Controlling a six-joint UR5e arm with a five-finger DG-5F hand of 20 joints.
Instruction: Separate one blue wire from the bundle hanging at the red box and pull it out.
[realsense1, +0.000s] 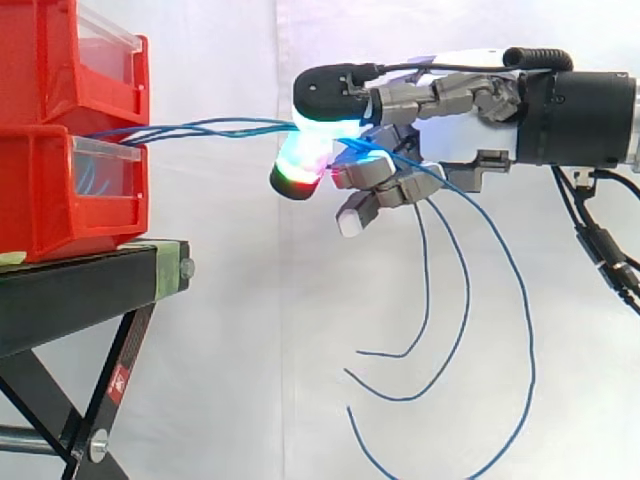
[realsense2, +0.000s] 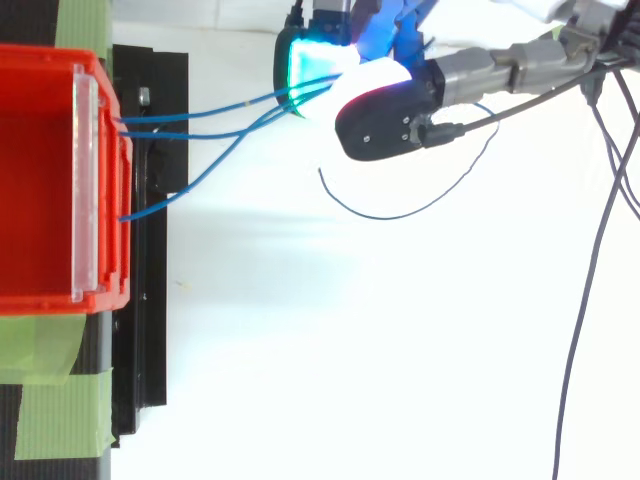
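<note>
The hand (realsense1: 455, 130) reaches in level, with its fingers curled and closed on a bunch of blue wires (realsense1: 230, 126). They are pinched between the thumb and the fingertips (realsense1: 300, 165), whose pads glow white, cyan, green and red. At least three strands enter the grip, and I cannot tell whether any one of them is held apart from the others.

Ahead of the fingertips the wires run nearly level and fairly taut, close together at the hand and fanning out as they go. They run on into the lower red bin (realsense1: 40, 190), well apart from the hand. A second red bin (realsense1: 45, 60) sits stacked on top of it, and both rest on a black stand (realsense1: 80, 285) that lies lower than the hand.

Behind the grip the free ends (realsense1: 428, 285) pass under the palm and hang below the hand in long loose curves, touching nothing. Seen from above, strips of green tape (realsense2: 55, 420) lie on the stand beside the bin.
</note>
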